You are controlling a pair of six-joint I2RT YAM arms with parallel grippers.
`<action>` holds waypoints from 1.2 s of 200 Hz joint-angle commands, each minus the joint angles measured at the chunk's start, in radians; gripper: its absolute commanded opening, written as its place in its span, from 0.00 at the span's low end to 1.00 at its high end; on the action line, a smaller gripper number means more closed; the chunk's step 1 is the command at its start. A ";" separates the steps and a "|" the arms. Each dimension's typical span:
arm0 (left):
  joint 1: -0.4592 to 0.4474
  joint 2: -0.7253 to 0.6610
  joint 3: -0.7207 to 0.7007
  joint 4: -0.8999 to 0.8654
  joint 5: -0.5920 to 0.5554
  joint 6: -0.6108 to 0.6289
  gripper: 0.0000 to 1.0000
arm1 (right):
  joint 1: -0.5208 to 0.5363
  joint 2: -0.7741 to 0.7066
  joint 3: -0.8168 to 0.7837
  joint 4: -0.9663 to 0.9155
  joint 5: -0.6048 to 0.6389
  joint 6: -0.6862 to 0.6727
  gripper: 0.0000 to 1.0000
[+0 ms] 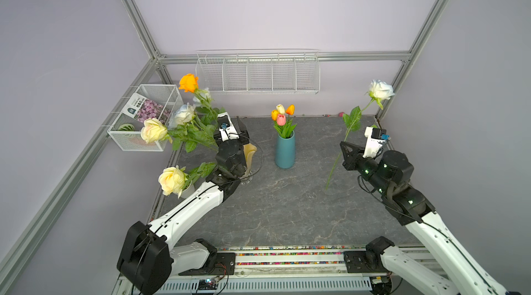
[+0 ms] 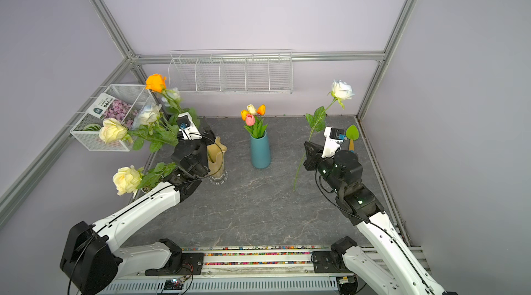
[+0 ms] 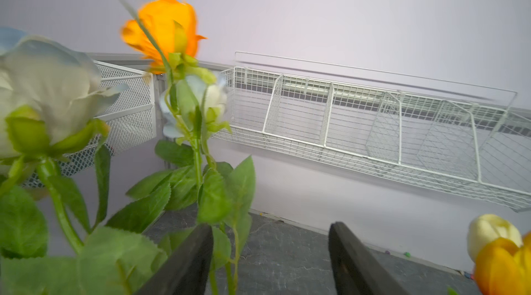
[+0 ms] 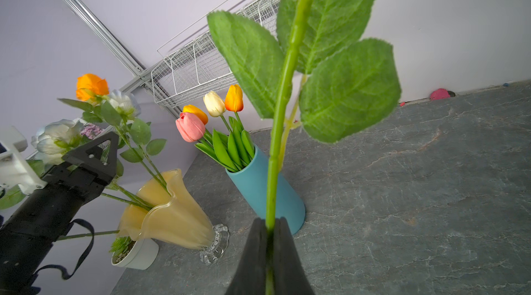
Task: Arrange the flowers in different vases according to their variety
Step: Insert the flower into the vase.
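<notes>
The amber vase [image 1: 250,153] [image 4: 172,218] holds several roses: an orange rose [image 1: 188,82] [image 3: 165,27], two white-blue roses [image 1: 184,114] and two cream roses [image 1: 153,130]. My left gripper [image 1: 242,131] [image 3: 268,239] hangs open just above this vase. Thin rose stems [image 3: 234,253] pass between its jaws, close to one finger, unclamped. The teal vase [image 1: 285,149] [image 4: 267,195] at the middle holds the tulips [image 1: 281,114]. My right gripper [image 1: 343,147] [image 4: 269,227] is shut on the stem of a white rose [image 1: 381,90], held upright above the table at the right.
A mesh basket [image 1: 130,138] with a flower packet hangs on the left wall. A long wire shelf [image 1: 257,73] runs along the back wall. A small white pot [image 4: 138,254] with a succulent stands by the amber vase. A green trowel [image 2: 352,134] lies behind the right wrist.
</notes>
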 commanded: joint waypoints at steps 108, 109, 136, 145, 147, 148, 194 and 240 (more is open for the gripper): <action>0.004 -0.446 0.066 -0.746 0.829 -0.421 0.81 | 0.181 0.318 0.297 0.131 -0.107 -0.075 0.00; 0.004 -0.446 0.062 -0.748 0.832 -0.424 0.82 | 0.182 0.323 0.301 0.132 -0.107 -0.076 0.00; 0.004 -0.590 -0.050 -0.776 0.876 -0.506 0.82 | 0.240 0.430 0.408 0.192 -0.106 -0.089 0.00; 0.004 -0.634 -0.090 -0.783 0.892 -0.527 0.82 | 0.259 0.465 0.447 0.211 -0.107 -0.094 0.00; 0.004 -0.643 -0.096 -0.784 0.893 -0.533 0.82 | 0.263 0.470 0.457 0.215 -0.107 -0.095 0.00; 0.004 -0.648 -0.101 -0.784 0.895 -0.536 0.82 | 0.268 0.480 0.468 0.217 -0.107 -0.095 0.00; 0.003 -0.811 -0.294 -0.809 0.898 -0.675 0.82 | 0.362 0.684 0.673 0.333 -0.109 -0.135 0.00; 0.000 -0.907 -0.511 -0.728 0.850 -0.831 0.80 | 0.412 0.895 0.870 0.405 -0.146 -0.197 0.00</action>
